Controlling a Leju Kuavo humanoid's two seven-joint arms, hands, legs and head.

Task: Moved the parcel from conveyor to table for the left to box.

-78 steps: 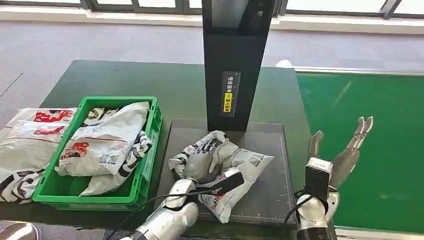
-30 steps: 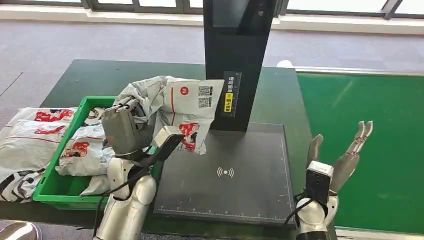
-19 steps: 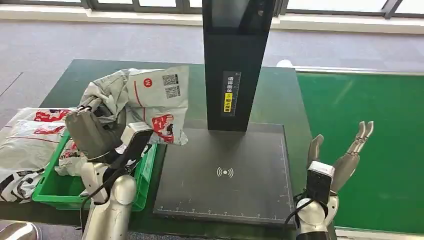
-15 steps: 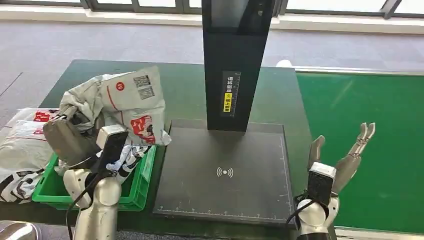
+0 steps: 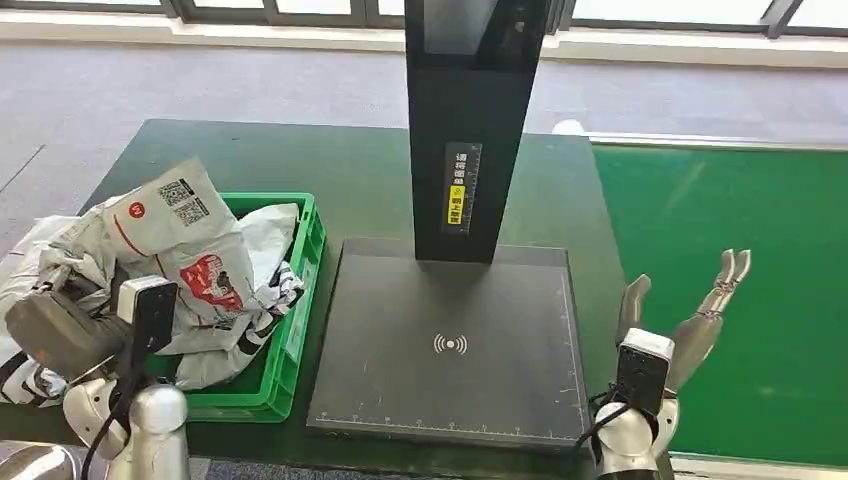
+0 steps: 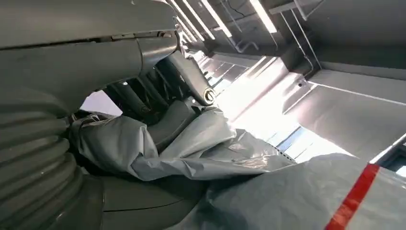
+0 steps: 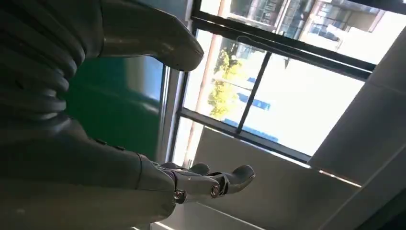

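Observation:
My left hand [image 5: 60, 325] grips a grey plastic parcel [image 5: 175, 245] with red print and QR labels, holding it above the left half of the green crate [image 5: 300, 290]. In the left wrist view the crumpled parcel [image 6: 230, 163] is bunched in my left hand [image 6: 143, 91], with the fingers closed into its folds. Over the edge of the green conveyor belt [image 5: 730, 200], my right hand [image 5: 685, 315] is raised with its fingers spread and nothing in them; the right wrist view shows the same open right hand [image 7: 143, 143] against a window.
The crate holds other grey parcels [image 5: 270, 225], and more parcels [image 5: 20, 300] lie on the table left of it. A black scanner pad [image 5: 450, 345] with a tall black post [image 5: 470, 130] stands mid-table. The dark green table [image 5: 330, 160] extends behind.
My left hand lifted the parcel off the scanner pad and carried it left, and it now hangs higher over the crate's left side. The right hand has stayed in place.

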